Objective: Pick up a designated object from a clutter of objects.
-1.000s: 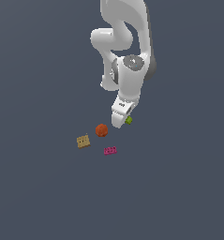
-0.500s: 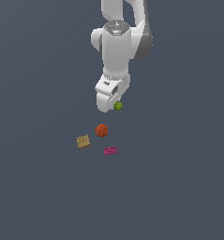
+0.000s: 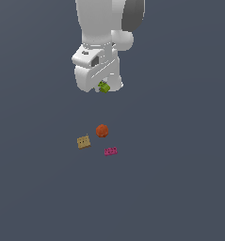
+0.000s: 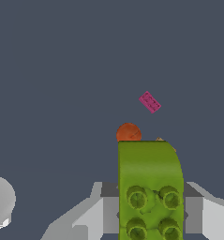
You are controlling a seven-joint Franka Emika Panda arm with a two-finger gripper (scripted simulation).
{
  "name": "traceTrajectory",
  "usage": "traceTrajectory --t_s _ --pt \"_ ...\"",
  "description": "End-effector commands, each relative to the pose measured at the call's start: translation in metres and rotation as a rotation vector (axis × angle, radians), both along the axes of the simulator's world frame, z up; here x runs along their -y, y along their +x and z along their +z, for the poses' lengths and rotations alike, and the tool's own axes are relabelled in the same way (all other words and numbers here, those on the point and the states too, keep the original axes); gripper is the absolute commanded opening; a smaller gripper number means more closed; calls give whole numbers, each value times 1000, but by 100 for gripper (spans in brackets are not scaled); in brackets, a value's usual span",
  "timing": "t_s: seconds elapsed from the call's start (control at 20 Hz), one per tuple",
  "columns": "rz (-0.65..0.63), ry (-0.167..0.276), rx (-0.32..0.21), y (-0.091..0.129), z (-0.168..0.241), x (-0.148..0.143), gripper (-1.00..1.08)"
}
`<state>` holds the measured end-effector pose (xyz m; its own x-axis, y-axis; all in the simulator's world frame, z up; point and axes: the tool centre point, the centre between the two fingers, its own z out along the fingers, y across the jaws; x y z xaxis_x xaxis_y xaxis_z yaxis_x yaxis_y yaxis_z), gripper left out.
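Since the arm had climbed over the last second, the lime-green brick (image 3: pixel 103 87) hung clamped in the jaws of the gripper (image 3: pixel 103 88), well clear of the worktop (image 3: pixel 180 188). The orange-red ball (image 3: pixel 101 131), tan block (image 3: pixel 84 141) and magenta brick (image 3: pixel 110 151) lay unmoved mid-worktop. Pick looked essentially done; grip seemed secure. No brands, labels or writing readable anywhere.

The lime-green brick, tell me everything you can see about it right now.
The lime-green brick is a small rectangular toy block, plastic-looking, with round studs on one face; four show in the wrist view. It sits clamped in the gripper, grey fingers flanking it. In the exterior view it hangs tilted under the white hand, clear of the floor, above the orange ball, tan block and magenta brick left below.
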<state>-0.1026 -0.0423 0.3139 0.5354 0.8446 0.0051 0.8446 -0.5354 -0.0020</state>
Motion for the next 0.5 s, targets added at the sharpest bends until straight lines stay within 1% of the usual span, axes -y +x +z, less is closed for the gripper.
traceTrajectory --t_s 0.0,0.25,0.45 --pt "0 0 -1 -3 23 15 -100" --pt "-1 -3 -1 -6 64 41 -100" --pt "-2 -4 -1 -7 89 57 -100"
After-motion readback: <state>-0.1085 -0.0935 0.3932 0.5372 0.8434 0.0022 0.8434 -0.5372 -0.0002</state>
